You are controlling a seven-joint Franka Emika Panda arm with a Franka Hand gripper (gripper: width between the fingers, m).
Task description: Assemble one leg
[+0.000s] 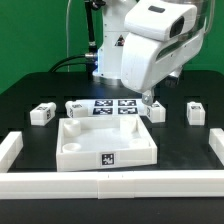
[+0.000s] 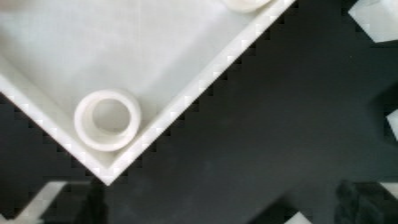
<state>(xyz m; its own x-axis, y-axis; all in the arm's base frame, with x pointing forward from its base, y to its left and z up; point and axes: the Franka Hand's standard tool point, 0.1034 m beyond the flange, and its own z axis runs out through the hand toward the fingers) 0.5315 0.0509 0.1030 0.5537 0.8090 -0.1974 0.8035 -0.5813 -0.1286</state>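
Closest to the lens runs the white wall, w/ the tray just behind it. Your gripper hangs over the table just outside the tray's far corner on the exterior view's right. The wrist view looks straight down on that corner and its moulded ring. Jaws read as apart w/ nothing between them, though they're blurred at the frame edge.

The leg nearest you sits on the black table just beside that same corner, outside the tray, v. near the gripper and apparently not touching it. So the move looks like a short shift to line up over that leg, then down. It's a stubby block and its long axis is hard to call from here — check before you close.

Other legs lie along the tray's far side, near the marker board. All parts look like smooth, hard white plastic — prob. slick to pinch.
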